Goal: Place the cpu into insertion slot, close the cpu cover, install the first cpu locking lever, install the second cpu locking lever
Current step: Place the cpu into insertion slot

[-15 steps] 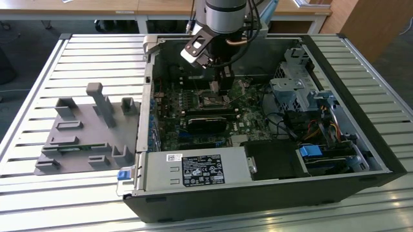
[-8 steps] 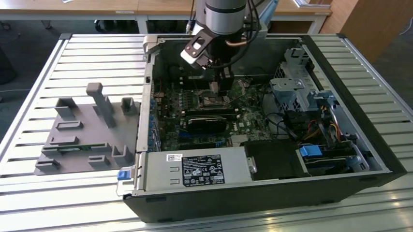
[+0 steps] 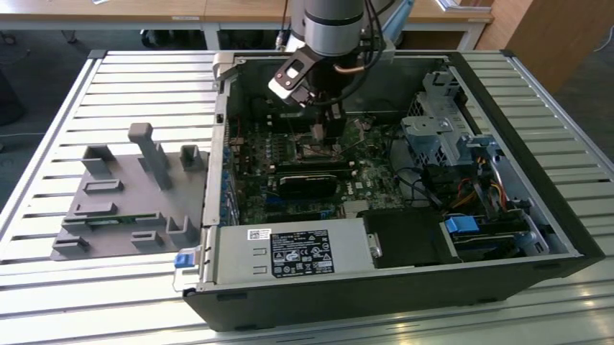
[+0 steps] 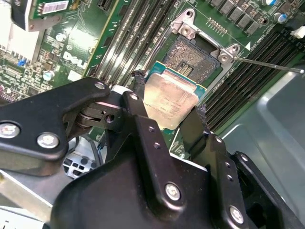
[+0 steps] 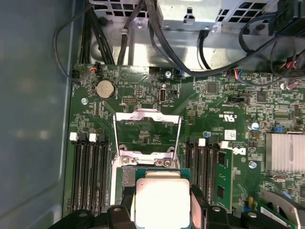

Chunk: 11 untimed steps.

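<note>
Gripper [image 4: 167,112] clamped on cpu [image 4: 170,98] by 2 opposite edges, chip held flat, insertion slot [image 4: 191,56] lying uncovered just beyond the fingertips, cpu cover [image 5: 147,119] swung open.

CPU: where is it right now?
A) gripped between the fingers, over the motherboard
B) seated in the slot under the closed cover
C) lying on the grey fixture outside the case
A: in the second wrist view the cpu sits clamped between the fingers, with the insertion slot bare beyond it.
</note>
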Each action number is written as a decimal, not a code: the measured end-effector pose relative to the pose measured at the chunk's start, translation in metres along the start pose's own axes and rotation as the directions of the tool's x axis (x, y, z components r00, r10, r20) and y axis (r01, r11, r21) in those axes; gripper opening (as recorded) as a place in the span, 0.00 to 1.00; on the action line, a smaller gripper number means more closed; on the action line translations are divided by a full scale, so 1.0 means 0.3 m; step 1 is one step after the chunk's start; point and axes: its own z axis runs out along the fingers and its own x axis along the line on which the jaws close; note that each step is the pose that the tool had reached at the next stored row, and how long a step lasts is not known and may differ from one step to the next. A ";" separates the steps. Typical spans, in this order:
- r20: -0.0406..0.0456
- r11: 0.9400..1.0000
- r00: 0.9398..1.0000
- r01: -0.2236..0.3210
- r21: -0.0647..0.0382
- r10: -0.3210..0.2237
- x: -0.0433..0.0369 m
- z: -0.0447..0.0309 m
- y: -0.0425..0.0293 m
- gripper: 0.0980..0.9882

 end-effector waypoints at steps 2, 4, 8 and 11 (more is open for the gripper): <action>0.000 1.000 1.000 0.000 0.000 0.000 0.004 0.009 -0.001 0.50; 0.000 1.000 1.000 -0.001 0.000 0.001 0.008 0.019 -0.003 0.50; 0.000 1.000 1.000 -0.002 0.000 0.002 0.014 0.035 -0.010 0.50; 0.000 1.000 1.000 -0.003 0.000 0.003 0.019 0.043 -0.015 0.50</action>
